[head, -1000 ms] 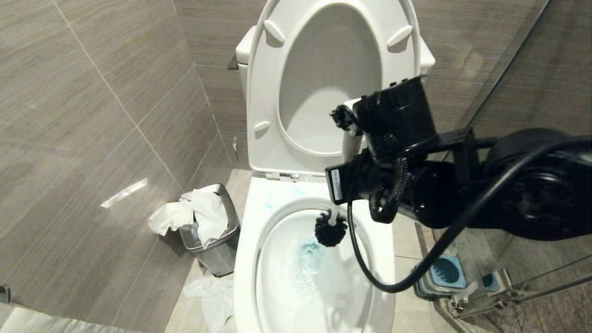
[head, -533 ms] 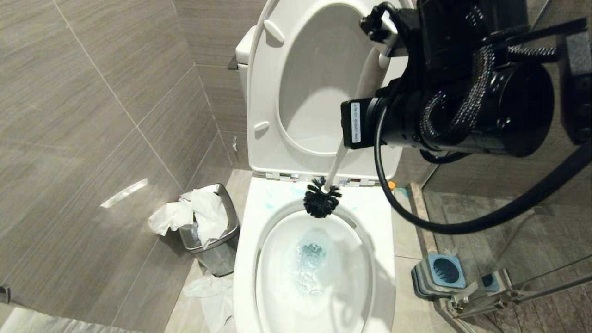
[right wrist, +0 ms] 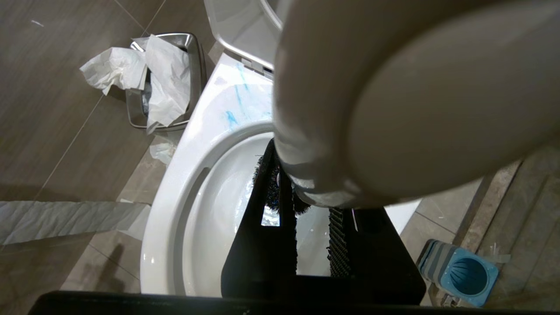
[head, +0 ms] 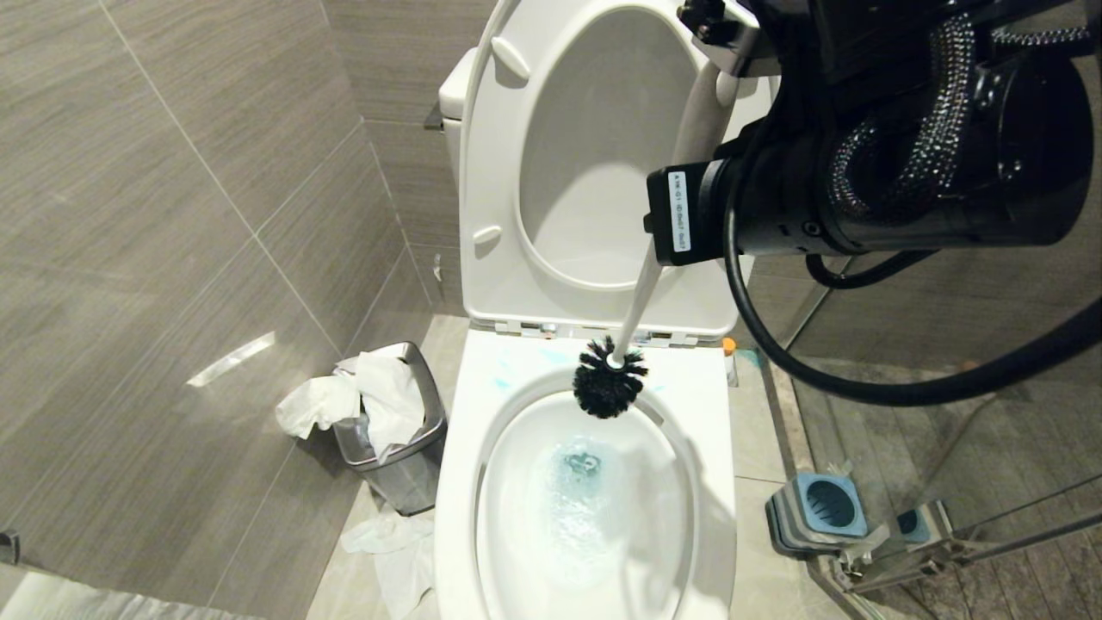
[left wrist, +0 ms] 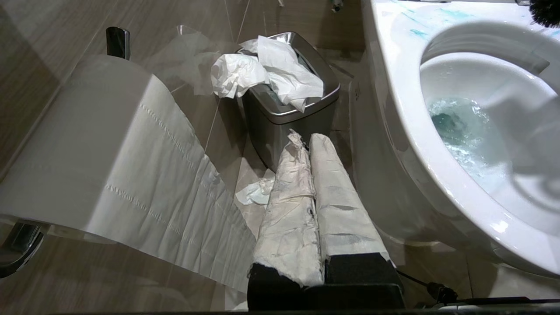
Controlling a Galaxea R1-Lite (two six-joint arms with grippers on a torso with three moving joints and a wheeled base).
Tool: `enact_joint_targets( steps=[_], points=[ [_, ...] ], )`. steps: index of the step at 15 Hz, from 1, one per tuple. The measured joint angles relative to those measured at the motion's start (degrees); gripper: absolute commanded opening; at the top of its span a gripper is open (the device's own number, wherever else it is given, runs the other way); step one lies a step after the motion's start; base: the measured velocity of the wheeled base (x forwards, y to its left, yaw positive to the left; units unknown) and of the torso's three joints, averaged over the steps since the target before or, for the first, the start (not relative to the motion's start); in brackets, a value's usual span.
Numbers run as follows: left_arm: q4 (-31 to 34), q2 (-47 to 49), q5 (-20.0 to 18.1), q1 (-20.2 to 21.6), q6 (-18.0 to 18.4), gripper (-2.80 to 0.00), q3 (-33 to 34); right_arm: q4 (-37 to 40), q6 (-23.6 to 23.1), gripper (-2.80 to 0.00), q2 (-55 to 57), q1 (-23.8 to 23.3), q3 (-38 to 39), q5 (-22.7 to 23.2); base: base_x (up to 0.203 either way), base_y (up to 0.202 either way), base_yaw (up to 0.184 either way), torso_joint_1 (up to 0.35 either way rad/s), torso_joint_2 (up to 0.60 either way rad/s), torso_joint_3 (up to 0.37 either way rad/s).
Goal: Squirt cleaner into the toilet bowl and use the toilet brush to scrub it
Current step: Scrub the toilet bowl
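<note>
The white toilet bowl (head: 461, 482) stands open, its seat and lid raised. Cleaner shows as blue-tinted water (head: 581, 465) in the basin and as pale blue streaks (right wrist: 236, 100) on the back rim. My right gripper (head: 719, 60) is high above the bowl, shut on the upper handle of the toilet brush (head: 639, 297). The handle slants down to the black bristle head (head: 609, 389), which hangs at the basin's back edge. In the right wrist view the handle's knob (right wrist: 393, 109) hides part of the gripper (right wrist: 306, 205). My left gripper (left wrist: 308, 144) is parked low beside the bowl, shut and empty.
A steel bin (head: 405, 465) stuffed with tissue stands left of the toilet, with tissue on the floor (head: 387, 542). The grey-and-blue brush holder (head: 822, 508) sits on the floor to the right by a glass partition. A toilet paper roll (left wrist: 109, 144) hangs near my left gripper.
My right arm has swung up and back, towards the raised lid. The brush head has come up out of the basin's back part to its back edge.
</note>
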Motion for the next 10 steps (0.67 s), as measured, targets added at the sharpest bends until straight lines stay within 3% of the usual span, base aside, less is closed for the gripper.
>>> enact_joint_targets(
  steps=[10],
  points=[
    [0.0,0.0,0.0,0.0,0.0,-2.8,0.0,0.1,0.0,-2.8,2.0,0.6,-0.9,-0.1,0.0,0.0,0.0,0.0,0.0,0.0]
  ],
)
